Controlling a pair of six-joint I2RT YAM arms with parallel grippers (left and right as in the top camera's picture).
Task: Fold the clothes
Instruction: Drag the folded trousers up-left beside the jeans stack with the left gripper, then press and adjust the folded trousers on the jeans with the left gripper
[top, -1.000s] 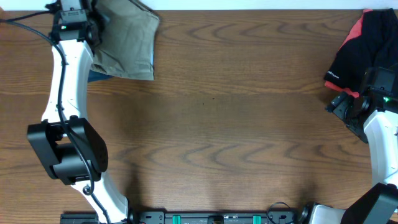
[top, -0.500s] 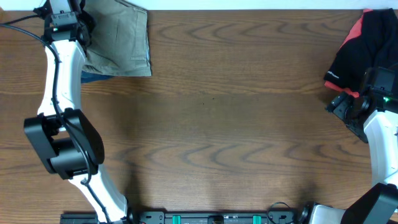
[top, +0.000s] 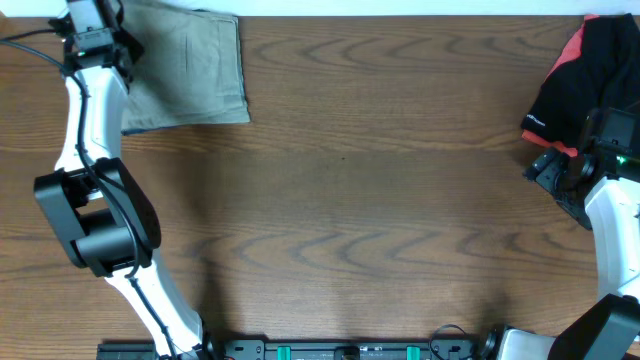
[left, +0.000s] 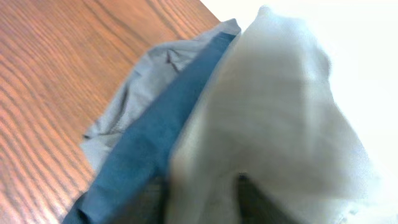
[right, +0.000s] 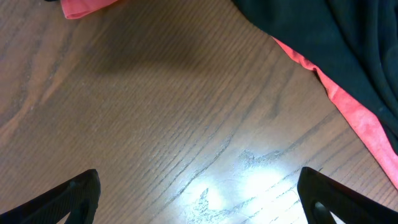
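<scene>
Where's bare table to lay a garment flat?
The whole middle of the table, between the khaki clothes top left and the black-and-red garment top right, is bare. Crowded at those corners and along the left arm.

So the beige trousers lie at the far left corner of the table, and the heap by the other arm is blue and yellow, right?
Not quite: the overhead view shows that the heap is black with red trim, not blue and yellow. The beige trousers do lie at the far left corner.
</scene>
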